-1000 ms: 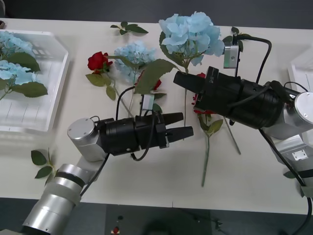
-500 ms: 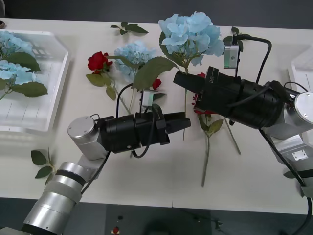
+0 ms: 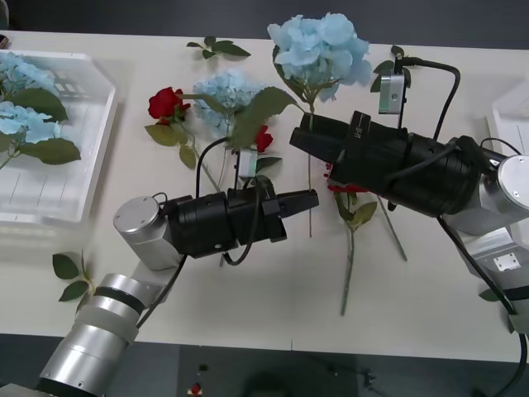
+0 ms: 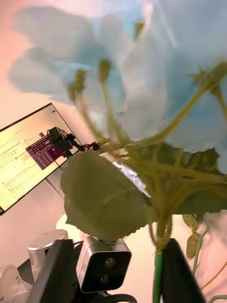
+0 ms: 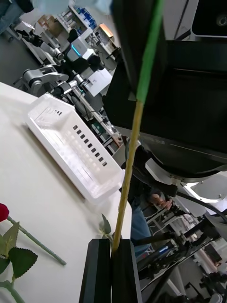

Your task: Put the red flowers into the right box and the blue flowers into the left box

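Observation:
A large blue flower (image 3: 321,45) is held off the table, its stem running down into my left gripper (image 3: 312,198), which is shut on it. In the left wrist view the stem (image 5: 130,156) is pinched between the black fingers of that gripper (image 5: 112,270). My right gripper (image 3: 299,136) is higher on the same stem, just under the leaves, and its fingers (image 4: 182,272) stand apart with the stem beside one. A smaller blue flower (image 3: 227,91) and red flowers (image 3: 165,102) lie on the table. The left box (image 3: 91,124) holds blue flowers. The right box (image 3: 508,116) is at the right edge.
More red flowers lie under my right arm (image 3: 343,188) and by the lifted stem (image 3: 263,139). Loose leaf sprigs lie at the far edge (image 3: 219,47) and front left (image 3: 70,277). The left wrist view shows a white tray (image 5: 71,147) and one red bloom (image 5: 2,211).
My left gripper went from open to shut on the big blue flower's stem. The flower head has since shifted slightly farther away, and the right fingers have parted.

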Tool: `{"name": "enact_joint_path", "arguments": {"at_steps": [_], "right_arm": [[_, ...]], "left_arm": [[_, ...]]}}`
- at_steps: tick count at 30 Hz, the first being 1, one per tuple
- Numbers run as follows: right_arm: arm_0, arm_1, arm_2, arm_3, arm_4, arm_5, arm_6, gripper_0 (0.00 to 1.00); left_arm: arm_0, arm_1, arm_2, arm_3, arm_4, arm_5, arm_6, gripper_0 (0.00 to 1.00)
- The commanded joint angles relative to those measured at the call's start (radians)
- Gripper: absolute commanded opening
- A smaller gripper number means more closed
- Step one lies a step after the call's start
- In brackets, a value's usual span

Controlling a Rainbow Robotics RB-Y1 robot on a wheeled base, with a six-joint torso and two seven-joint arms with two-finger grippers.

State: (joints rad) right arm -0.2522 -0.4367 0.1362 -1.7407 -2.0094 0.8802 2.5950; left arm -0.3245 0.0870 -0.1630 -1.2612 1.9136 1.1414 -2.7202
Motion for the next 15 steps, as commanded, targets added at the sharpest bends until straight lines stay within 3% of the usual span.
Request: {"name": "enact_joint_path", "arguments": {"at_steps": [1,6,15], "right_arm": [[-0.018,-0.007,-0.006,-0.042,-0.012,0.0,-0.032,1.0],[-0.018,-0.007,-0.006,-0.042,-0.012,0.0,-0.032,1.0],[-0.013,-0.011,-0.003,-0.025,-0.026,0.006,-0.036,1.0]], "left_arm": [[-0.021,0.02,-0.009,-0.02,0.039,-0.005,0.015,0.0],[-0.021,0.099,0.053,-0.081,0.044,0.043,0.015,0.0],[-0.025,0.313,0.29,-0.156,0.038,0.161,0.015,0.0]]}}
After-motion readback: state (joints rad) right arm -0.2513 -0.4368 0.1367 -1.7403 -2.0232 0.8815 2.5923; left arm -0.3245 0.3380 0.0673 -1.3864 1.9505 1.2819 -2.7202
